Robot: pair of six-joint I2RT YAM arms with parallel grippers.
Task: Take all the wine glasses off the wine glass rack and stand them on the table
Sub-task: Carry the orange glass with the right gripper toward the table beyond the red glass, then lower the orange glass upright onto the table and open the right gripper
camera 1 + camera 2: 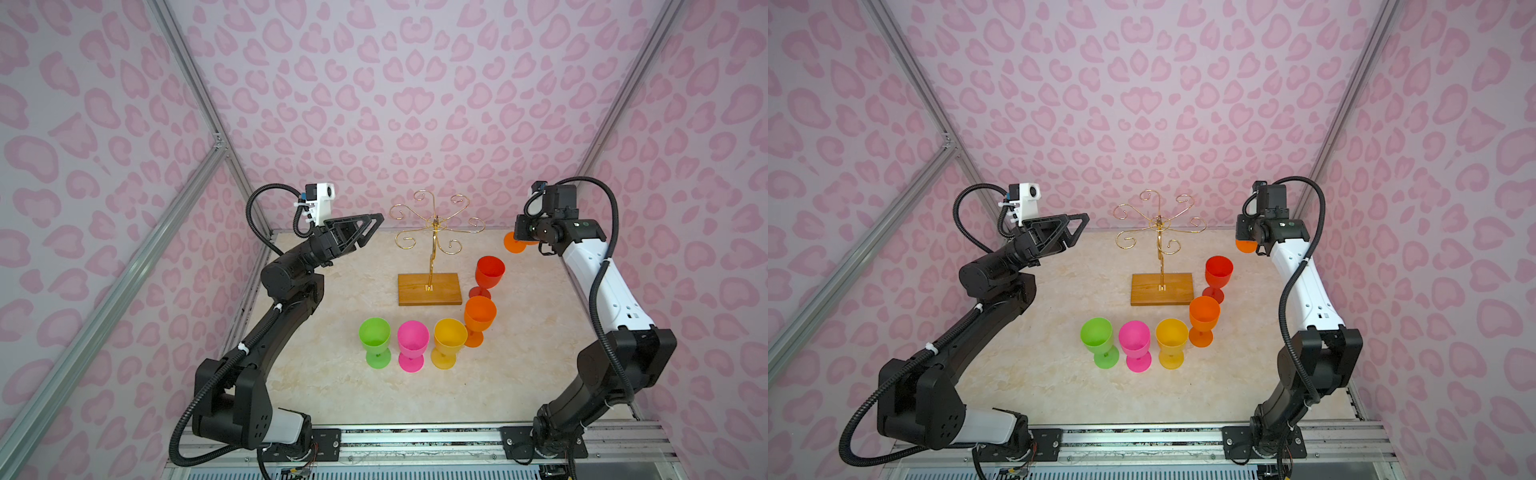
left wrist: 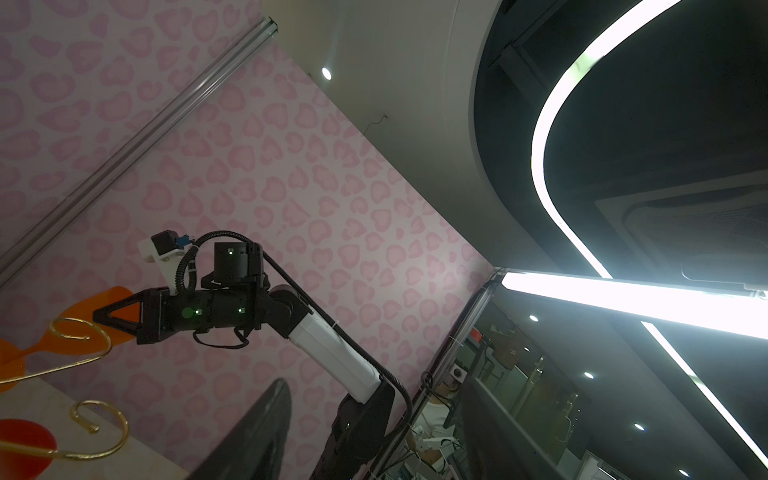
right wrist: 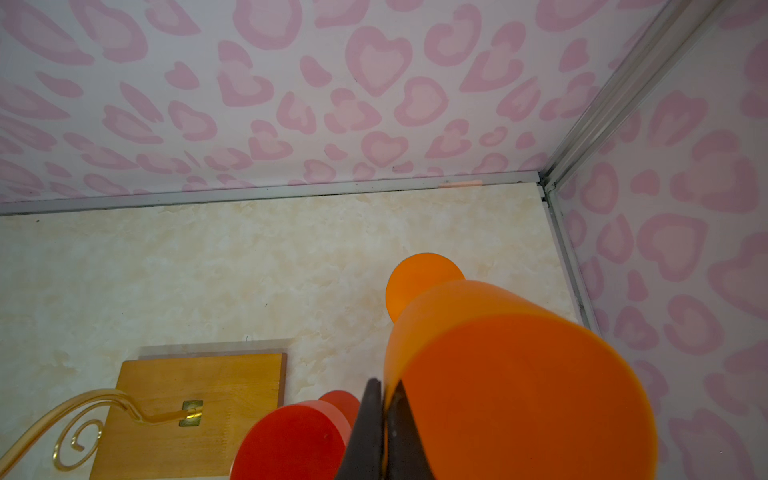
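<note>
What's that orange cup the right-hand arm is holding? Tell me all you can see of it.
The held orange wine glass looks like matte plastic: wide bowl, short stem, round foot. The right gripper is shut on the bowl's wall at the rim. The glass hangs in the air, tipped on its side, foot pointing away from the gripper, to the right of the wine glass rack and clear of it. Nothing else touches it.

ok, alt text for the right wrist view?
The right gripper is shut on the rim of an orange glass held on its side, foot toward the back corner. Lower down are a red glass and the rack, its wooden base and one bare gold curl showing, on a marbled table.
</note>
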